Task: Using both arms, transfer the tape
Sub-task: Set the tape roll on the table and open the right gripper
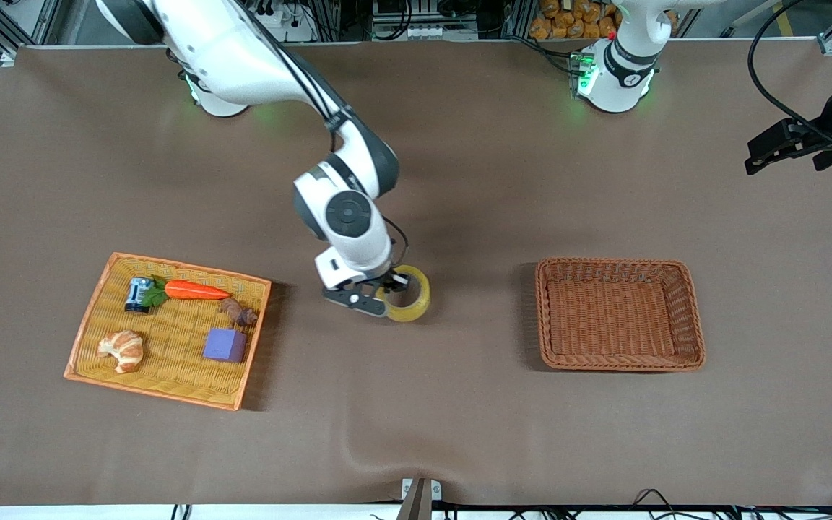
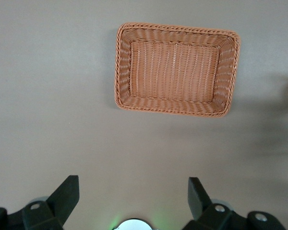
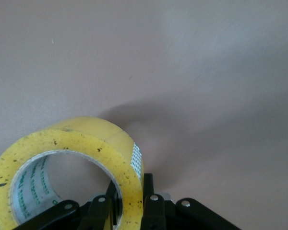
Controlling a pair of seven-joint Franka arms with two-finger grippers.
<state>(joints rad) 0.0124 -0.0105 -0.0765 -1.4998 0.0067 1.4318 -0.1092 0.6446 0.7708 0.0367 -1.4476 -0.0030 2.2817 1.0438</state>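
The yellow tape (image 1: 410, 295) is a ring with a grey core, between the two baskets at the table's middle. My right gripper (image 1: 386, 292) is shut on the tape's wall, one finger inside the ring and one outside. In the right wrist view the tape (image 3: 67, 163) is clamped between the fingers (image 3: 148, 191). I cannot tell whether the roll touches the table. My left gripper (image 1: 784, 144) hangs high over the table edge at the left arm's end. Its fingers (image 2: 67, 194) stand wide apart and hold nothing.
An empty brown wicker basket (image 1: 619, 313) sits toward the left arm's end; it also shows in the left wrist view (image 2: 177, 69). A yellow wicker tray (image 1: 98, 318) toward the right arm's end holds a carrot (image 1: 196, 290), croissant (image 1: 122, 349), purple block (image 1: 225, 344) and small items.
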